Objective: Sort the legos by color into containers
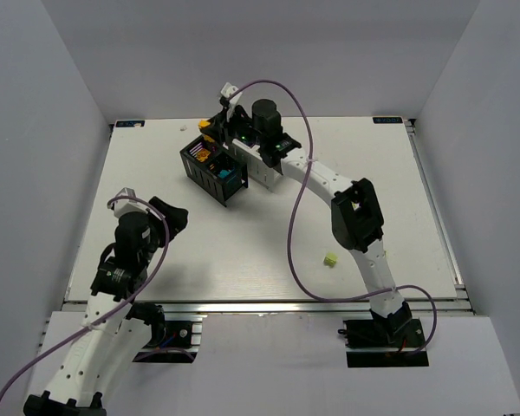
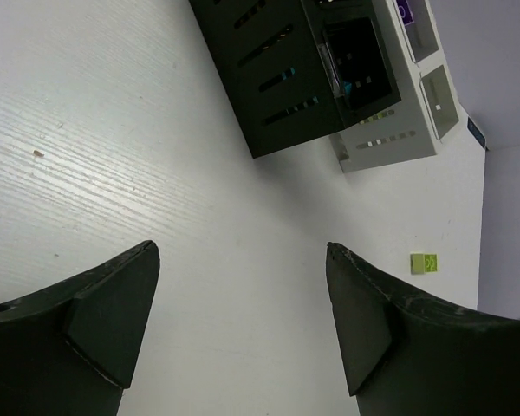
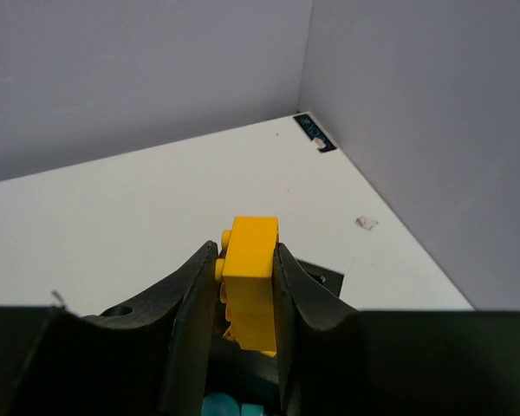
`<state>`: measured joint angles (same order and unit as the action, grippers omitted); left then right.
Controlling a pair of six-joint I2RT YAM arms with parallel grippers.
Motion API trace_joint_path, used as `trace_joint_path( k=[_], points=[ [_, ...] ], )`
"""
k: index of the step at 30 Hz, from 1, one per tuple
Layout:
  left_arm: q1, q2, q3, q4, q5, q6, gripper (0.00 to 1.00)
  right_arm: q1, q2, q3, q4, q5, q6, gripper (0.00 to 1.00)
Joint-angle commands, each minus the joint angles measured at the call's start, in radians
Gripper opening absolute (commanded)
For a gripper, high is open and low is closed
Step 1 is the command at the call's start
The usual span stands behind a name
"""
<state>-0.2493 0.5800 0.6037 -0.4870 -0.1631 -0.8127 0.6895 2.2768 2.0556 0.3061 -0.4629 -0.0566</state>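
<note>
Left gripper [image 2: 241,253]: over the near-left part of the worktop [image 1: 399,199], jaws wide apart, nothing between them, only bare surface under it.

2 lime legos lie loose on the near-right part of the worktop, just beside the right arm's lower link and well apart from both grippers.

Black container [image 1: 210,173] sits left of centre toward the far edge, at an angle to the worktop edges. White container [image 2: 390,130] is right beside it on its right side, mostly hidden under the right arm in the top view.

Black container holds teal legos [image 1: 229,177] in the nearer compartment and yellow legos [image 1: 202,154] in the farther 1. In the white container, something purple [image 2: 404,10] shows in 1 compartment, cut off by the frame edge.

Right gripper [image 3: 245,253]: above the far end of the black container, clamped on 1 yellow lego [image 3: 250,286]. The brick is pinched between both fingers, studs facing left in the wrist view. Teal bricks show below the fingers.
</note>
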Motion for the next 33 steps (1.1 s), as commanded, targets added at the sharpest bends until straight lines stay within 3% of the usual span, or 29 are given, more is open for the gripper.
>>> trace_joint_path(
  k=[1,7,30,33],
  points=[
    [-0.002,-0.005,0.002,-0.030,-0.033,-0.014,0.87,0.002,0.044,0.061,0.146,0.062,0.017,0.00],
    [-0.002,-0.017,-0.005,-0.070,-0.061,-0.014,0.88,0.021,0.174,0.270,0.119,0.145,0.006,0.00],
    [-0.001,-0.043,-0.028,-0.114,-0.081,-0.037,0.88,0.050,0.219,0.127,0.214,0.201,0.040,0.00],
    [-0.002,-0.057,-0.032,-0.116,-0.076,-0.042,0.88,0.050,0.224,0.118,0.217,0.207,0.026,0.10]
  ],
)
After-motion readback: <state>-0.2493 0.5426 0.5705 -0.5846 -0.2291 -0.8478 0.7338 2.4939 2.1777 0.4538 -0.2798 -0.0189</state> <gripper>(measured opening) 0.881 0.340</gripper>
